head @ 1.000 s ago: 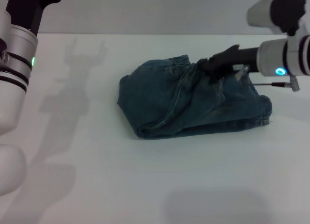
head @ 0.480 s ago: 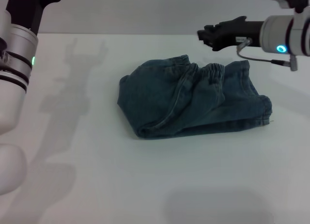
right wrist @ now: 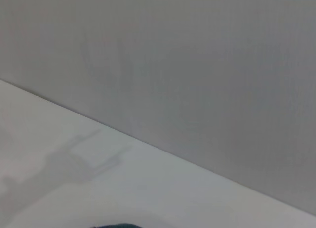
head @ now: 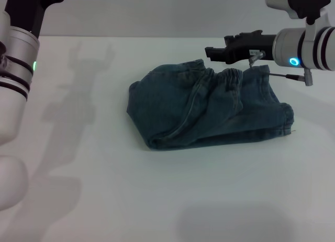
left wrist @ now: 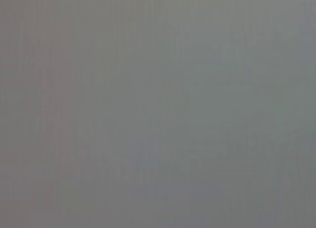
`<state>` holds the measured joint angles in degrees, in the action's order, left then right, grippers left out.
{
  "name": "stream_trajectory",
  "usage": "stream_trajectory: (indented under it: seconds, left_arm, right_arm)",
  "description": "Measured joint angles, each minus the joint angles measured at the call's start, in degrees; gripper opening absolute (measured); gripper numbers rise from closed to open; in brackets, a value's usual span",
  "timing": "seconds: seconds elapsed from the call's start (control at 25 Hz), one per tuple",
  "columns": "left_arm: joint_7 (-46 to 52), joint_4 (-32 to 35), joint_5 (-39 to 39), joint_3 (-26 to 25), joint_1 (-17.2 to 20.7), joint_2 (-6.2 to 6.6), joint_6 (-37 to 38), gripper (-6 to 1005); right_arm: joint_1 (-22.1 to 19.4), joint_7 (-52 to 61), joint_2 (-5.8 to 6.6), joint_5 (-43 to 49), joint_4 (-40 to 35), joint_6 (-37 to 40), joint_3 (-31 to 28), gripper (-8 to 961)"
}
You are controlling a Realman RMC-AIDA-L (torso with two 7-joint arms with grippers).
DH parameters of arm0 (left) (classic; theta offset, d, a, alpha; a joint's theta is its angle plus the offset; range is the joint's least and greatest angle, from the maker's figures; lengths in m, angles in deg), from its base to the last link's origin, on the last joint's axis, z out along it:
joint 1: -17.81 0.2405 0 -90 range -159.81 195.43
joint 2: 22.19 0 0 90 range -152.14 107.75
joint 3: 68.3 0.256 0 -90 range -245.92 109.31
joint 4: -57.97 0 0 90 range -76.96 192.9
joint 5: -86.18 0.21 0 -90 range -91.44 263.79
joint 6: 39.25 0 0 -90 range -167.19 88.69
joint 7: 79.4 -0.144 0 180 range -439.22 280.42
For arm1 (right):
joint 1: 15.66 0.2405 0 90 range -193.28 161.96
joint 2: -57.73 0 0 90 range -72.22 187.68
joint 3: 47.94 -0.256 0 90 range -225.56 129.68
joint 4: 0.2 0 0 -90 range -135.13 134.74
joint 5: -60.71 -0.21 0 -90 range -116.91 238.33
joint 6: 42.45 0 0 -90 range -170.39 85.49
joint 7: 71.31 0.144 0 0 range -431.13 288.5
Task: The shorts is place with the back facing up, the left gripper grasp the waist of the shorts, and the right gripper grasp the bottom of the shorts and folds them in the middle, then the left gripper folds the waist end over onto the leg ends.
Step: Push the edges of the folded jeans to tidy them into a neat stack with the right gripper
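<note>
my right gripper (head: 209, 52) had just lifted off the shorts (head: 207, 108); it hung above the waist of the shorts (head: 226, 77), touching nothing, jaws partly open and still opening and holding nothing. the shorts lay bunched in a folded heap mid-table (head: 157, 200), unmoved since i lifted off them. i judged the middle fold done, with the next grasp of the shorts left for my right gripper; my left gripper sat raised well away from the shorts, its fingers out of sight. no containers were anywhere near the shorts.
</note>
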<state>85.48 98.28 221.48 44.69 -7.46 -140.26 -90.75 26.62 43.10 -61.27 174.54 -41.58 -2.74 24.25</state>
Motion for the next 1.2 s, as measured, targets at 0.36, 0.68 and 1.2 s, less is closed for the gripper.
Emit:
stream_trajectory:
  seconds: [0.36, 0.68, 1.2]
  left_arm:
    - [0.0, -0.17, -0.2, -0.14, -0.36, -0.04, 0.0, 842]
    - [0.0, -0.57, -0.23, -0.6, -0.57, -0.05, 0.01, 842]
    - [0.0, -1.81, -0.32, -1.19, -0.92, -0.06, -0.39, 843]
  right_arm:
    - [0.65, 0.93, -0.01, -0.63, 2.45, 0.51, 1.82, 636]
    - [0.89, 2.64, -0.07, -2.67, 2.67, 0.87, 5.19, 635]
    - [0.06, 2.67, 0.12, -3.61, 2.71, 5.52, 5.24, 633]
